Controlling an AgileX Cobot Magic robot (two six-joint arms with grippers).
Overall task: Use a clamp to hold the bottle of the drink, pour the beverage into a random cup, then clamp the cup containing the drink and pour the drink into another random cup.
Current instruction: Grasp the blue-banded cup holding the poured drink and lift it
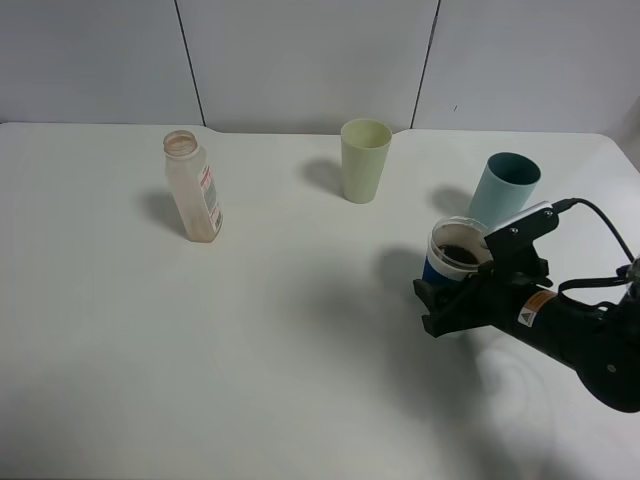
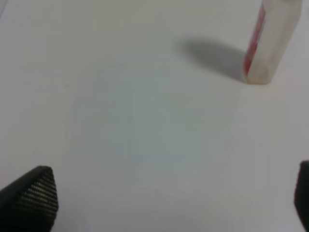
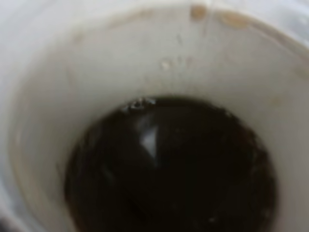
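The clear plastic bottle [image 1: 193, 188] with a red label stands upright and uncapped at the back left; it also shows in the left wrist view [image 2: 270, 41]. A blue-and-white cup [image 1: 452, 255] holds dark drink [image 3: 169, 164]. My right gripper [image 1: 447, 297] is closed around this cup's lower body. A pale green cup [image 1: 365, 159] stands at the back centre and a teal cup [image 1: 503, 187] stands just behind the held cup. My left gripper [image 2: 169, 198] is open and empty over bare table, well short of the bottle; it is out of the exterior high view.
The white table [image 1: 250, 350] ends at a grey panelled wall at the back. The right arm's black body and cable [image 1: 590, 345] lie along the table's right front. The teal cup stands close behind the right gripper.
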